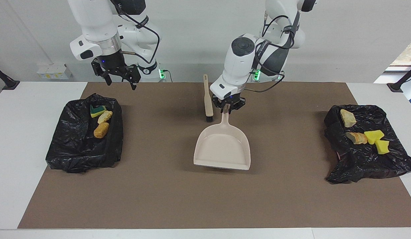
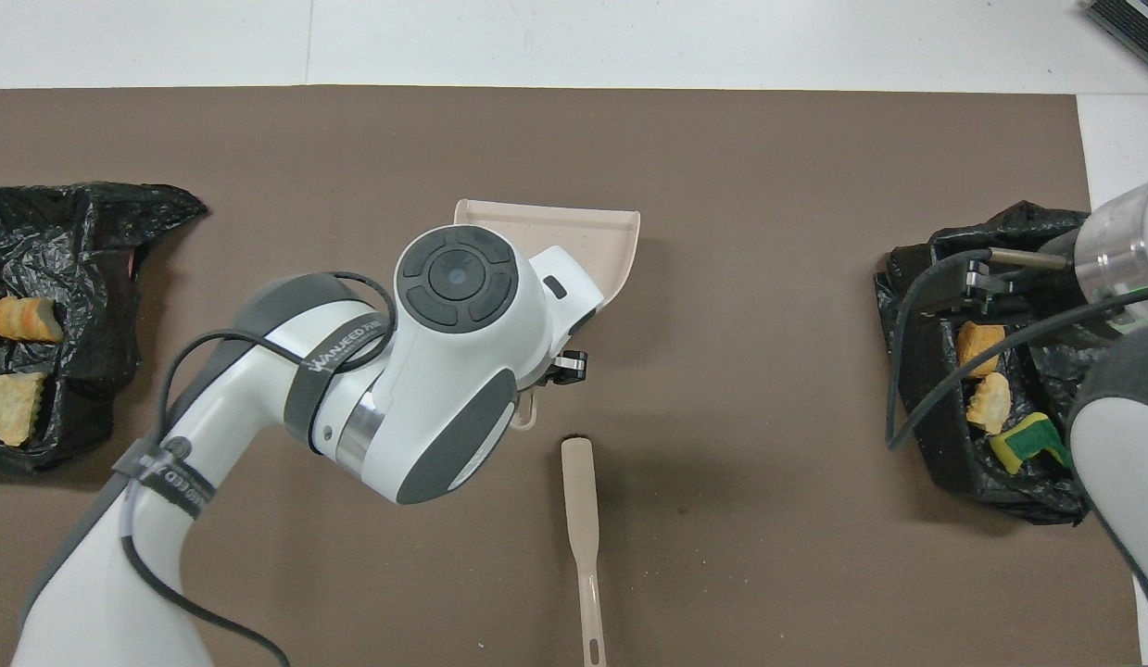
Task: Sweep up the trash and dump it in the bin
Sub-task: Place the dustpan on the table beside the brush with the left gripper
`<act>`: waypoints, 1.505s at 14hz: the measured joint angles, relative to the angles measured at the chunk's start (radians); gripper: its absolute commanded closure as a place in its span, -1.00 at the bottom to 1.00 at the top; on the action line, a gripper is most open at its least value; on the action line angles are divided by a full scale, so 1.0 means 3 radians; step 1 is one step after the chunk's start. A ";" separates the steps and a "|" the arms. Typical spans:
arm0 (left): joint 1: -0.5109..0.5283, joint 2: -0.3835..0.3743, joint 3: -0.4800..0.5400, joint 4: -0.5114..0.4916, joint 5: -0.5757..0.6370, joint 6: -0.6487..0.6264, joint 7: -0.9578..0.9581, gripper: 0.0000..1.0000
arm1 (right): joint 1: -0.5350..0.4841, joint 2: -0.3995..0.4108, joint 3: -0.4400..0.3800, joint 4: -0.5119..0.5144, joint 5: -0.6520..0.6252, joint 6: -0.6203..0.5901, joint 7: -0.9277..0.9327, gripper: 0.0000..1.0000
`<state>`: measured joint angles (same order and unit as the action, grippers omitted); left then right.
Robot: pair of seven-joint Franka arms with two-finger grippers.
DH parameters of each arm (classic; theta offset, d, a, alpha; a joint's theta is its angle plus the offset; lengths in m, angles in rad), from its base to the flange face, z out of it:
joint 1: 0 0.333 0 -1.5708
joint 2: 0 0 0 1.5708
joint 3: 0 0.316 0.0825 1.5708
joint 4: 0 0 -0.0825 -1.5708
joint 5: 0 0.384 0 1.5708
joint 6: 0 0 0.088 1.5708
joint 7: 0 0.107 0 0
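Two black bags (image 1: 82, 146) (image 1: 364, 162) (both lined bins), holding trash (image 1: 102, 129) (image 1: 371, 136)

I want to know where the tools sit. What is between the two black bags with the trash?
In the facing view, the dustpan is held above the brown mat and the brush lies on it, between the two bags. The left gripper is at the dustpan's handle.

A brown mat (image 1: 159, 199) lies flat beneath the left gripper (image 1: 229, 107) and runs out toward both ends of the white table (image 1: 26, 139), whose bare top frames it. Past the right gripper (image 1: 120, 79), toward that arm's end, a white socket box (image 1: 52, 71) sits low on the wall, with a black stand foot (image 1: 8, 84) by the table's corner. A matching black foot (image 1: 399, 85) stands well apart from the left gripper, at its arm's end.
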<state>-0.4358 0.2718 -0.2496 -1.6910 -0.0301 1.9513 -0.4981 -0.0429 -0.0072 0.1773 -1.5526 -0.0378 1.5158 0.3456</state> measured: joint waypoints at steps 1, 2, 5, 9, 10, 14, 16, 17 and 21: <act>-0.0024 0.0058 -0.0002 -0.0039 0.0000 0.0147 -0.0074 1.00 | 0.0000 0.0000 0.0000 0.0000 0.0003 0.0000 0.0000 -1.00; -0.0040 0.0099 -0.0003 -0.0108 0.0000 0.0320 -0.0142 1.00 | 0.0000 0.0000 0.0001 0.0000 0.0006 0.0000 0.0000 -1.00; -0.0065 0.0128 -0.0004 -0.0294 0.0000 0.0586 -0.0217 1.00 | 0.0000 0.0000 0.0001 0.0000 0.0011 0.0000 0.0000 -1.00; -0.0083 0.0153 -0.0003 -0.0403 0.0000 0.0735 -0.0283 0.54 | 0.0000 0.0000 0.0001 0.0000 0.0015 0.0000 0.0000 -1.00; -0.0092 0.0176 -0.0001 -0.0413 0.0000 0.0757 -0.0297 0.28 | 0.0000 0.0000 0.0001 0.0000 0.0015 0.0000 0.0000 -1.00; -0.0092 0.0181 0.0024 -0.0404 0.0000 0.0761 -0.0312 -1.00 | 0.0000 0.0000 0.0000 -0.0003 0.0016 0.0000 0.0000 -1.00; -0.0077 0.0129 0.0061 -0.0378 0.0000 0.0728 -0.0320 -1.00 | 0.0000 0.0000 0.0001 -0.0004 0.0016 0.0000 0.0000 -1.00; -0.0040 0.0089 0.0076 -0.0346 0.0000 0.0663 -0.0320 -1.00 | 0.0000 0.0000 0.0001 -0.0004 0.0016 0.0000 0.0000 -1.00; 0.0324 -0.0072 0.0106 -0.0155 0.0026 0.0376 -0.0289 -1.00 | 0.0000 0.0000 0.0000 -0.0005 0.0018 0.0000 0.0000 -1.00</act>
<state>-0.3386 0.2501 -0.2179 -1.7376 -0.0224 2.0640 -0.5847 -0.0429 -0.0072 0.1775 -1.5540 -0.0323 1.5159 0.3456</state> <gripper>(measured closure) 0.000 0.000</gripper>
